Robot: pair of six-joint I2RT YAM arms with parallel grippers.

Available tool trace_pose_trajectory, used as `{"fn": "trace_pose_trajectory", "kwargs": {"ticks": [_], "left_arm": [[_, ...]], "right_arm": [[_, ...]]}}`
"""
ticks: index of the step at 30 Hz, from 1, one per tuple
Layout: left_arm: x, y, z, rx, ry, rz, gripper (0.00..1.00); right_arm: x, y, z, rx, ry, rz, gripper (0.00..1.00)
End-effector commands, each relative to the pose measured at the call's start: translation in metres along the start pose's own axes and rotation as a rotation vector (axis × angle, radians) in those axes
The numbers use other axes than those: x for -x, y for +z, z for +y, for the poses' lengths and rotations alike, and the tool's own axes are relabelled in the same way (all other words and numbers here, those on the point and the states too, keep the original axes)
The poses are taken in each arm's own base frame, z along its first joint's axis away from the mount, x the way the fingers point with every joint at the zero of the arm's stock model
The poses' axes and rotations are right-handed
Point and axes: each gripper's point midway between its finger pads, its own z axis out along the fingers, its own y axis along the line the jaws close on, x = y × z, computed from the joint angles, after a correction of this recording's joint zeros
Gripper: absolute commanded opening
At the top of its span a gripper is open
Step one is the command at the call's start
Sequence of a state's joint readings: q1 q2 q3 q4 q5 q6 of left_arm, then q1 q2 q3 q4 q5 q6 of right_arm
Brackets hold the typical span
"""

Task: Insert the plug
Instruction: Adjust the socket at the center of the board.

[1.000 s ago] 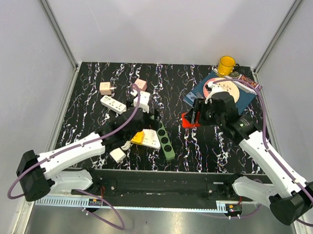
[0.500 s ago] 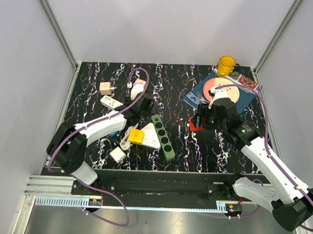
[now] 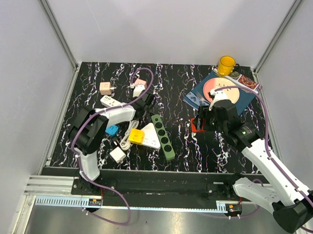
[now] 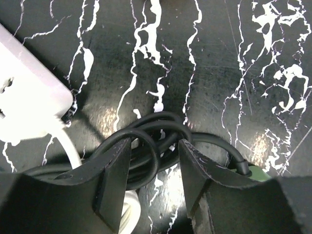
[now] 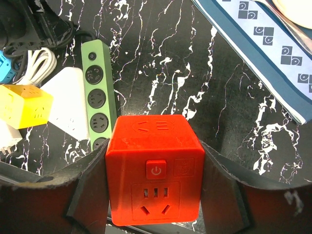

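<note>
My right gripper [image 5: 153,195] is shut on a red cube socket [image 5: 153,170], one finger on each side, its power button and socket holes facing the camera. From above the cube [image 3: 196,124] hangs right of table centre. My left gripper [image 4: 155,146] is down at the table, its jaws open and straddling a coiled black cable [image 4: 161,124]. That cable runs to the green power strip [image 3: 162,136]. From above, the left gripper [image 3: 146,104] sits just behind the strip's far end. I cannot make out the plug itself.
A white power strip [image 4: 24,97] with a white cord lies left of the black cable. A yellow cube [image 3: 137,136], a white adaptor [image 3: 150,136] and a blue adaptor [image 3: 112,130] crowd the left-centre. A plate [image 3: 219,87] on a blue mat and a yellow mug [image 3: 226,64] stand back right.
The left arm swung toward the back and set its gripper over the black cable, its jaws narrowing from wide open. The right gripper shifted slightly right with the red cube.
</note>
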State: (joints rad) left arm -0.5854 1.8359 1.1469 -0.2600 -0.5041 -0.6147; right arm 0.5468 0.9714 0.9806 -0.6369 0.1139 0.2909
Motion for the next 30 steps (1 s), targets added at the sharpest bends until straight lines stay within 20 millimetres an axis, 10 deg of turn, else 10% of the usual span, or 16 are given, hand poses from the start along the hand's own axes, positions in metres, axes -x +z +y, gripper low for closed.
{"fn": "trace_pose_trajectory", "kwargs": {"ticks": [1, 7, 17, 22, 30], "left_arm": [[0.019, 0.012, -0.032, -0.105, 0.033, -0.021, 0.48], [0.016, 0.009, -0.088, -0.379, 0.147, 0.014, 0.38], [-0.014, -0.097, -0.213, -0.909, 0.503, -0.055, 0.37], [-0.012, -0.112, -0.21, -0.903, 0.489, -0.08, 0.46], [-0.008, -0.125, -0.15, -0.754, 0.441, -0.133, 0.76]], "right_arm": [[0.012, -0.006, 0.0, 0.005, -0.015, -0.055, 0.0], [0.014, -0.009, 0.0, 0.008, -0.024, -0.065, 0.0], [0.021, -0.021, -0.007, -0.02, -0.016, -0.107, 0.0], [0.025, -0.033, -0.014, -0.047, -0.011, -0.141, 0.0], [0.024, -0.039, -0.011, -0.022, -0.031, -0.145, 0.0]]}}
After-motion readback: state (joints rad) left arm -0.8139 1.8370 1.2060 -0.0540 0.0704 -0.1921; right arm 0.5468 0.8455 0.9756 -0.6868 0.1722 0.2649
